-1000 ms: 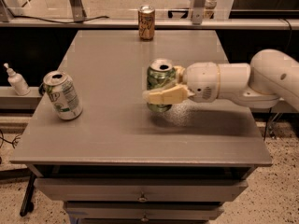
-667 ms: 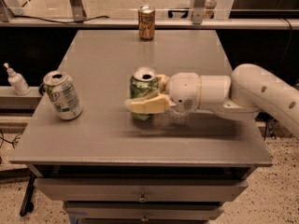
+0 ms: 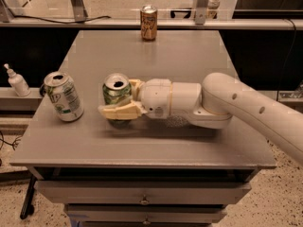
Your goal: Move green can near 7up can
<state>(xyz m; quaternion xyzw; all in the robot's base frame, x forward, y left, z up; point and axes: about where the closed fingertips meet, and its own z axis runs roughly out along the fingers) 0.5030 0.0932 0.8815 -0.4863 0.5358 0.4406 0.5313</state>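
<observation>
The green can stands upright left of the table's middle, its silver top showing. My gripper reaches in from the right on a white arm and is shut on the green can, one pale finger across its front and the other behind it. The 7up can, white and green, stands tilted slightly near the table's left edge, about a can's width to the left of the green can.
A brown-gold can stands at the far edge of the grey table. A small white bottle stands on a ledge left of the table. Drawers sit under the front edge.
My gripper has carried the green can leftwards across the table, from right of centre to close beside the 7up can. The 7up can and brown-gold can have not moved.
</observation>
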